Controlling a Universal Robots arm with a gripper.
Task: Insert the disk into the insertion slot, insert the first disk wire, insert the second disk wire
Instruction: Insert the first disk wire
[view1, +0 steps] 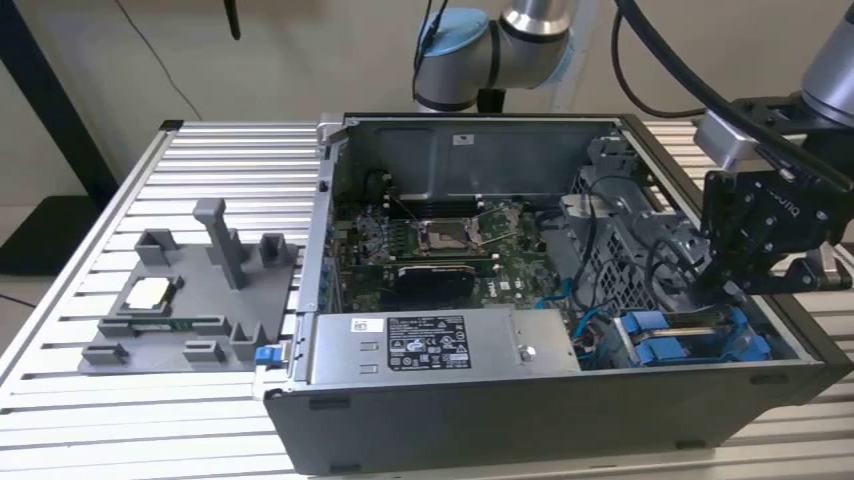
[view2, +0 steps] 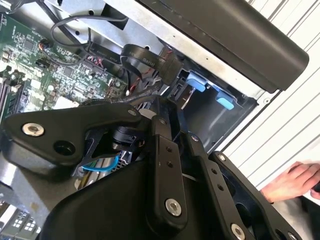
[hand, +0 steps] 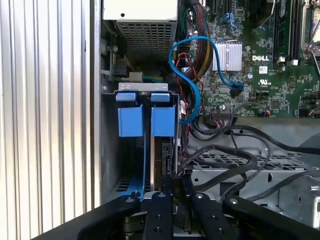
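Low over the open case (view1: 534, 420), the gripper (view1: 727, 292) hangs at the drive bay, at the exterior view's right. The case is dark sheet metal with squared corners and stands on a table (view1: 227, 170) of ribbed aluminium slats.

The disk (view1: 691, 327) stands on edge in the bay, a thin silver-grey slab clipped in its glossy blue plastic frame. In the first wrist view the disk (hand: 167, 152) sits beside a second blue carrier (hand: 131, 120); both carriers end in flat rectangular tabs under a grey metal lip.

The gripper (hand: 175, 177) is matt black, built of flat linked bars with round screw heads. Its fingers are drawn close together, with only a narrow gap, and their tips are at the black cables beside the drive bay. Whether they pinch a cable cannot be told. In the second wrist view the gripper (view2: 156, 102) shows the same bars running side by side.

A smooth blue cable (hand: 192, 65) loops in a wide curve near the bay, and thick black cables (hand: 240, 150) sprawl over a perforated metal plate. The green board (view1: 400, 240) lies flat in the middle of the case, with the boxy silver power supply (view1: 427, 345) in front of it. A grey moulded fixture (view1: 200, 300) with upright posts lies on the table at the exterior view's left. A hand (view2: 295, 180) rests on the slats outside the case.
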